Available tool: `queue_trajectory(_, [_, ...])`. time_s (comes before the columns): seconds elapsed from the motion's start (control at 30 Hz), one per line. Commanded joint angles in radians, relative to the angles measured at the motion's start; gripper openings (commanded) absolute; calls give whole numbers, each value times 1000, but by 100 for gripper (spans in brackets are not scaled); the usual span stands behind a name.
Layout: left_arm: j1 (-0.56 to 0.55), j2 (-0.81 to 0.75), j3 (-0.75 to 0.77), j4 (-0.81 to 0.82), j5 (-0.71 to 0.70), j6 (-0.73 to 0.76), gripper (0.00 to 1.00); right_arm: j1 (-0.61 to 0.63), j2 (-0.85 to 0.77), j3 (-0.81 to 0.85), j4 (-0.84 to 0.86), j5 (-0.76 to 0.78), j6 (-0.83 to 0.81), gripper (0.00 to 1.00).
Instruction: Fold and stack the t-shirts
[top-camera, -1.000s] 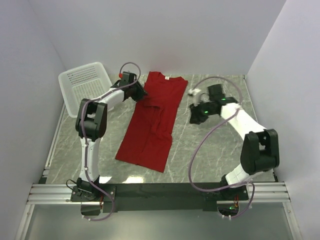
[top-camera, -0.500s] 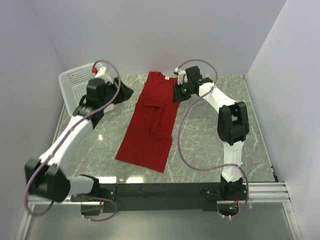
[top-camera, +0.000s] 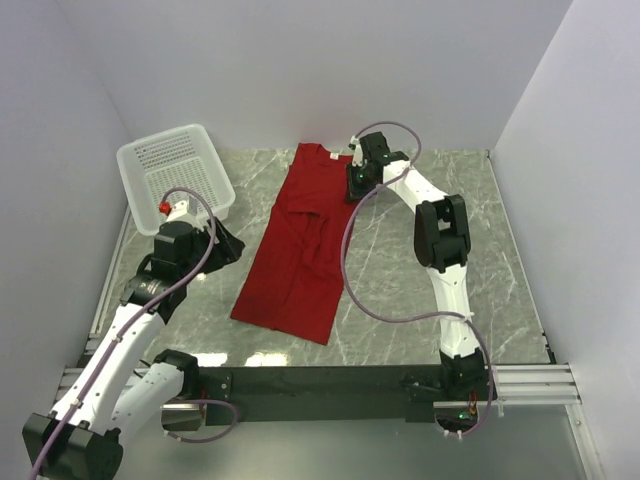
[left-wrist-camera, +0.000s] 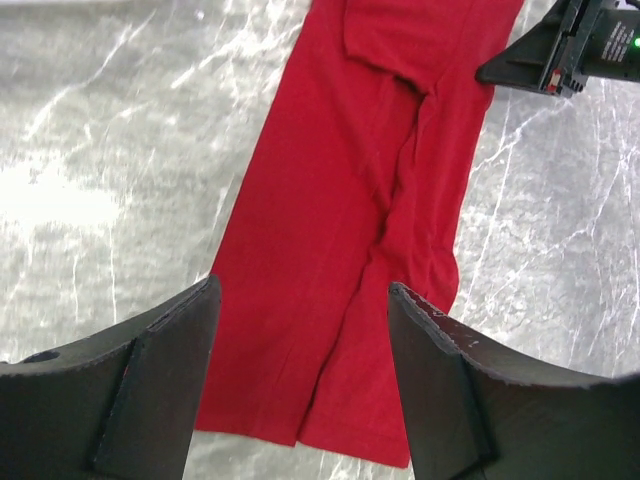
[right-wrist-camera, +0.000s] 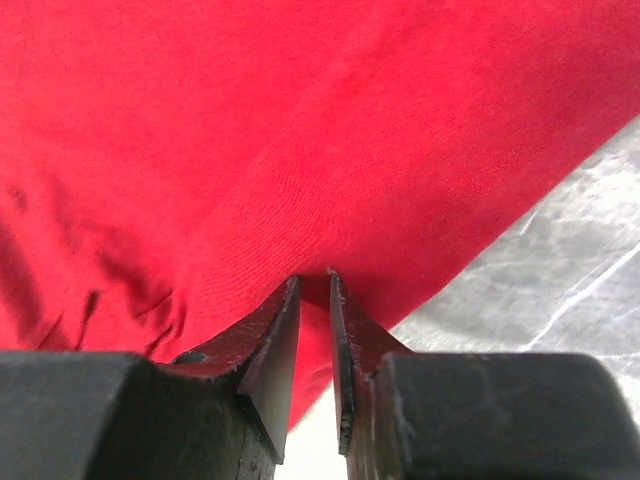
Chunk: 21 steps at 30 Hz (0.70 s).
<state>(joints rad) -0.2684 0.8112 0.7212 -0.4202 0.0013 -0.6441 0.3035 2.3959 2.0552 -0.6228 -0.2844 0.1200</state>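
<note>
One red t-shirt (top-camera: 300, 240) lies folded into a long strip on the marble table, collar toward the back wall. My right gripper (top-camera: 352, 183) is at the shirt's right edge near the collar. In the right wrist view its jaws (right-wrist-camera: 314, 280) stand nearly together, with a ridge of red cloth (right-wrist-camera: 300, 120) pinched at the tips. My left gripper (top-camera: 228, 245) hovers left of the shirt's middle, apart from it. In the left wrist view its fingers (left-wrist-camera: 302, 290) are spread wide and hold nothing, with the shirt's lower half (left-wrist-camera: 350, 200) below them.
A white mesh basket (top-camera: 165, 135) stands at the back left corner, tilted against the wall. Bare marble tabletop (top-camera: 420, 290) lies to the right of the shirt. White walls close in the left, back and right sides.
My left arm pulled back from the shirt's upper left edge to the near left, and its jaws widened. My right arm swung in to the shirt's right edge, and its jaws narrowed onto the cloth.
</note>
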Motion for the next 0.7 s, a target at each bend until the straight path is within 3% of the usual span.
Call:
queue_trajectory(0.0, [5,-21,-14,-17,-9,-32,73,0,32,83,-40,63,13,25])
queue_trajectory(0.3, [5,-24,-55,-14,35,-92,73,-29,97,112,-123,85,38,21])
queue_trajectory(0.67, [5,14,-92,-8,127,-88,73,-101,63,97,-163,82,41,20])
